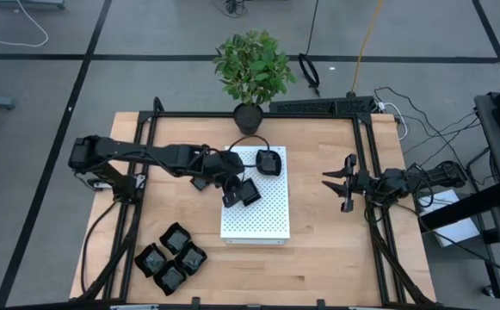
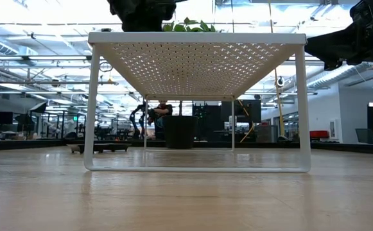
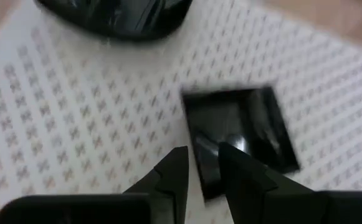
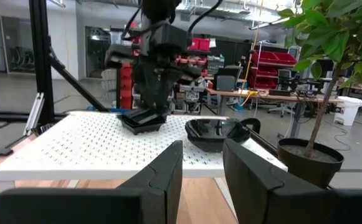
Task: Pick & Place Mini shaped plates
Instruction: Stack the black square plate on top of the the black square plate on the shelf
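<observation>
**Q:** Wooden table [image 1: 318,258], nearest edge first: what lies there?

**R:** Four small glossy black plates [image 1: 170,257] sit clustered near the front left corner, touching one another, well apart from the white perforated board [image 1: 267,220].

**Q:** And on the board itself?

**R:** The board stands raised on thin legs in the middle of the table. A small square black plate [image 3: 240,134] rests on its left part, and the left gripper [image 1: 235,188] is at that plate. In the left wrist view the two dark fingers [image 3: 171,180] straddle the plate's near rim, one on each side of the edge, so the pincer looks clamped on the square plate. The right wrist view shows the plate's underside against the board's surface.

**Q:** Anything beyond that plate?

**R:** A rounded black plate [image 1: 269,161] lies toward the board's far end, close to the square one but not touching it. A further small dark dish [image 1: 200,182] shows beside the left arm, off the board's left edge; whether it rests on the wood cannot be told.

**Q:** Where is the other arm?

**R:** The right gripper [image 1: 336,182] hovers over bare wood to the right of the board, well apart from it, pointing at it. Its fingers [image 4: 162,174] stand apart with nothing between them.

**Q:** Farthest back?

**R:** A leafy plant [image 1: 254,65] in a black pot [image 1: 249,117] stands at the table's far edge, just behind the board.
</observation>
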You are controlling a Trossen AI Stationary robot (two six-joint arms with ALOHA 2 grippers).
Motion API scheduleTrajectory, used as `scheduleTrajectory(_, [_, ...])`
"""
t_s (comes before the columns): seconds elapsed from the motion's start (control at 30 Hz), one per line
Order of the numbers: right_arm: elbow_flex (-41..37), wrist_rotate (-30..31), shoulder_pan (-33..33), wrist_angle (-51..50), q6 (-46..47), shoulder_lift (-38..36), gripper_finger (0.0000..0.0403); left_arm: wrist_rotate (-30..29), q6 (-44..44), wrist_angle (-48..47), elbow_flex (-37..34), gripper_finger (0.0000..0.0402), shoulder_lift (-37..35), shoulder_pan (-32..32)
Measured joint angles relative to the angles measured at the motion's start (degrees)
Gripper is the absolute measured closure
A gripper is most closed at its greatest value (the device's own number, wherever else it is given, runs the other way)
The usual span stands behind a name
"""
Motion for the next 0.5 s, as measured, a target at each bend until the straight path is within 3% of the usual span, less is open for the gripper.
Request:
scheduleTrajectory(0.4, [0.00,0.00,0.00,-0.17,-0.02,0.09,0.0300,-1.53,-1.33,-0.45,-0.11,0.0311,0.00,0.00])
scheduleTrajectory(0.5, [0.00,0.00,-0.01,-0.20,-0.02,0.09,0.0300,-1.53,-1.33,-0.45,-0.11,0.0336,0.00,0.00])
